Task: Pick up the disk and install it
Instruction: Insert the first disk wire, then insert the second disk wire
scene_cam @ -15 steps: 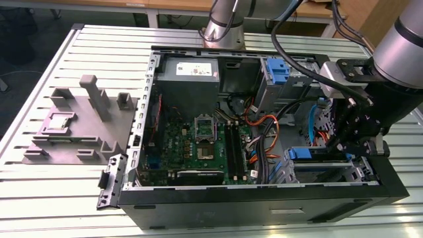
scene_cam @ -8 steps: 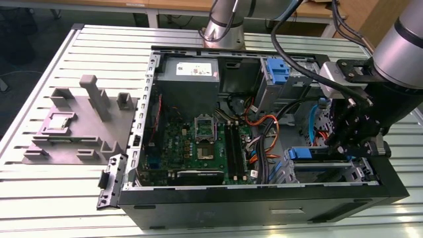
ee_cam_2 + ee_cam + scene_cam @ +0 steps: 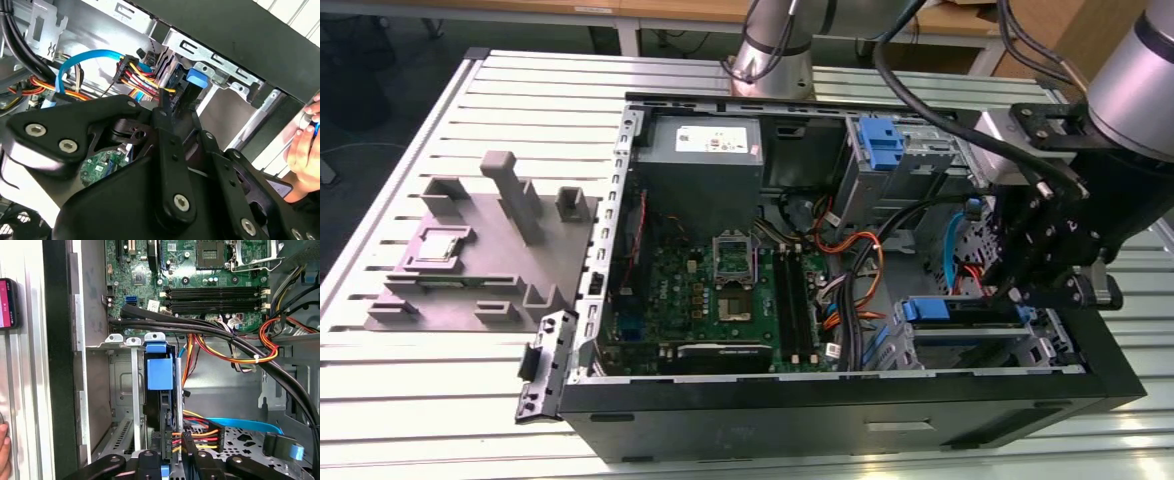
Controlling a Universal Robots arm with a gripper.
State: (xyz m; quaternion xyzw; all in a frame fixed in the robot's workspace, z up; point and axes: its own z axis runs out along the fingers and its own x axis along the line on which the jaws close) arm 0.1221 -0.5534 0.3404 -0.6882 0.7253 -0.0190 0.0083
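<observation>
The disk [image 3: 161,385], with its blue frame, stood on edge inside the drive cage [image 3: 134,390] of the open computer case [image 3: 854,400]. The gripper [image 3: 172,452] sat at the disk's connector end; its jaws were part open.

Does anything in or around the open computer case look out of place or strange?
Yes. A person's hand is close beside the computer case while the end effector works at the disk in its bay. Inside, nothing looks damaged; the cables lie loose.
</observation>
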